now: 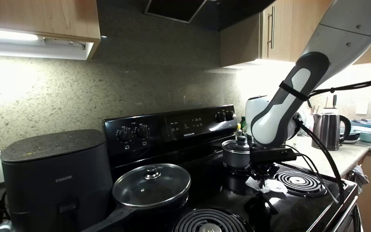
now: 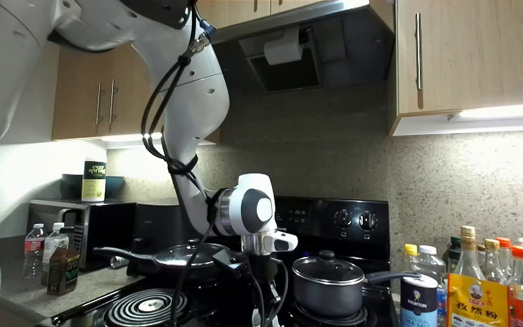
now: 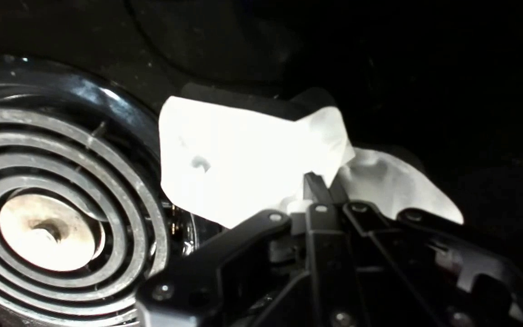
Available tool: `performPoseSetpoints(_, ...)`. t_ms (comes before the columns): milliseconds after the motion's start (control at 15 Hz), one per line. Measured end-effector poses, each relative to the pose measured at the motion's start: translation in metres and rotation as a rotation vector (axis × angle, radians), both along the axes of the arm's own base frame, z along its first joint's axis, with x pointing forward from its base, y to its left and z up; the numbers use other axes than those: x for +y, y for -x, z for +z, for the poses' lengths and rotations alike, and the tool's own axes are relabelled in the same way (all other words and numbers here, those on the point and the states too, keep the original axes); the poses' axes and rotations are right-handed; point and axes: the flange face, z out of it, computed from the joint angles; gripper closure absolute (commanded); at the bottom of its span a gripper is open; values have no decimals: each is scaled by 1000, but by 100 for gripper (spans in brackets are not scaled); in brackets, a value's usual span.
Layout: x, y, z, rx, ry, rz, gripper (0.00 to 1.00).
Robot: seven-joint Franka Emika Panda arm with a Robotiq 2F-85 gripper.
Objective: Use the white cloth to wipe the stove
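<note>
A crumpled white cloth (image 3: pixel 239 150) is pinched between black jaws. It is held over the glossy black stove (image 1: pixel 296 211).

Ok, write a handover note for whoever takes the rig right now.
Gripper: closed on the white cloth.
Cloth: down at the stovetop, beside a coil burner; actual contact unclear.
Done: cloth in grip; whether any wiping has happened, these stills can't show.
Left: likely wiping the stovetop, keeping clear of the lidded saucepan and lidded frying pan.
</note>
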Motion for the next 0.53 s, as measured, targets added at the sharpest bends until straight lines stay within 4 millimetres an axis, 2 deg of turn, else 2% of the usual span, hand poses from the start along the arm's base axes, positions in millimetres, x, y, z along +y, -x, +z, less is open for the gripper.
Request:
performPoseSetpoints(333, -5, -1, 1, -4, 8, -9, 100)
performPoseSetpoints(533, -30, 2, 2, -12, 53, -22, 100)
